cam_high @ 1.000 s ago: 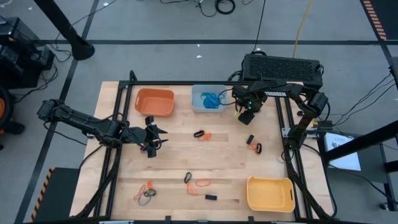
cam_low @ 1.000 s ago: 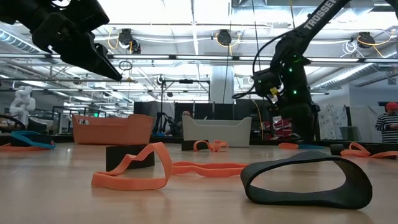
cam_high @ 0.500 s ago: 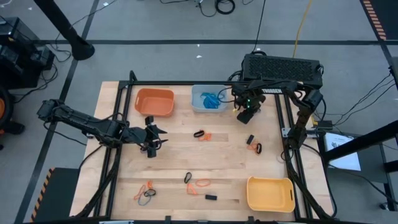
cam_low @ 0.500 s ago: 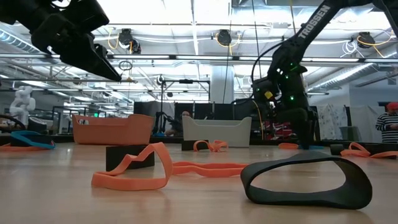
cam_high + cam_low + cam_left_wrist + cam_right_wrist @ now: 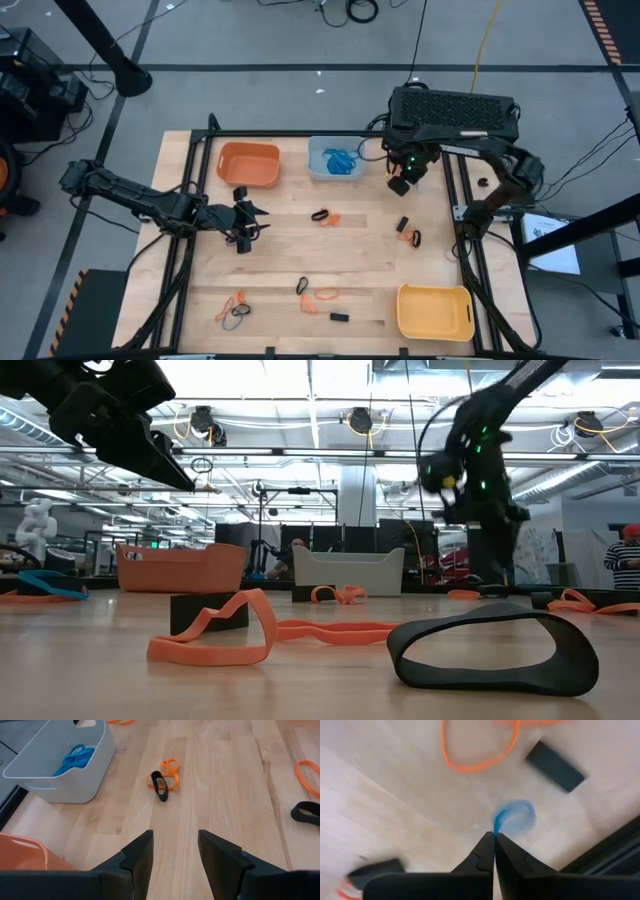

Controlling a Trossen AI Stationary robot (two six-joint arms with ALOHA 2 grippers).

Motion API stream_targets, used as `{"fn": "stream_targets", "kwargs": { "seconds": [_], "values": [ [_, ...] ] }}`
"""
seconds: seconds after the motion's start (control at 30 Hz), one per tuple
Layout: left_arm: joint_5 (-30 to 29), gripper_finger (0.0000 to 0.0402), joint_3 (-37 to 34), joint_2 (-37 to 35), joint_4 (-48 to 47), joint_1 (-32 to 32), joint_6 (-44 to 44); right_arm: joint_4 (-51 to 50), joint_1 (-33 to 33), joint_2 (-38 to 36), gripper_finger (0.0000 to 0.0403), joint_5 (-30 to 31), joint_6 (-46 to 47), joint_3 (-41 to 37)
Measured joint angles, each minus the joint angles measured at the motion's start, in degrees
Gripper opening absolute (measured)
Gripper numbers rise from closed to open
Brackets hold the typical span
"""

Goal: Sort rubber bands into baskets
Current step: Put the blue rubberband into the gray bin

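three baskets (image 5: 249,165), two arms (image 5: 130,195), many rubber bands (image 5: 319,215)

Wooden table (image 5: 290,250) — black box (image 5: 455,108) at its far edge.

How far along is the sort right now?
Early. Done: some blue bands lie in the pale blue-grey basket; the orange basket and yellow basket look empty. In hand: the right gripper, right of the blue-grey basket, is shut on a blue band. The left gripper is open, waiting mid-table. Left: orange and black bands scattered over the table.
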Motion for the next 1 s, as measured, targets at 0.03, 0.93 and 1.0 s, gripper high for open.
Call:
{"fn": "stream_targets", "kwargs": {
  "seconds": [0.03,0.93,1.0],
  "values": [
    [0.0,0.0164,0.0,0.0,0.02,0.0,0.0,-0.09,0.36,-1.62,0.0002,-0.03,0.57,-0.02],
    [-1.81,0.0164,0.0,0.0,0.2,0.0,-0.75,69.04,17.04,4.92,0.0,-4.54,3.85,0.44],
    [-1.84,0.0164,0.0,0.01,0.2,0.0,-1.19,68.38,15.94,6.33,0.0,-0.65,3.87,0.44]
  ]
}}
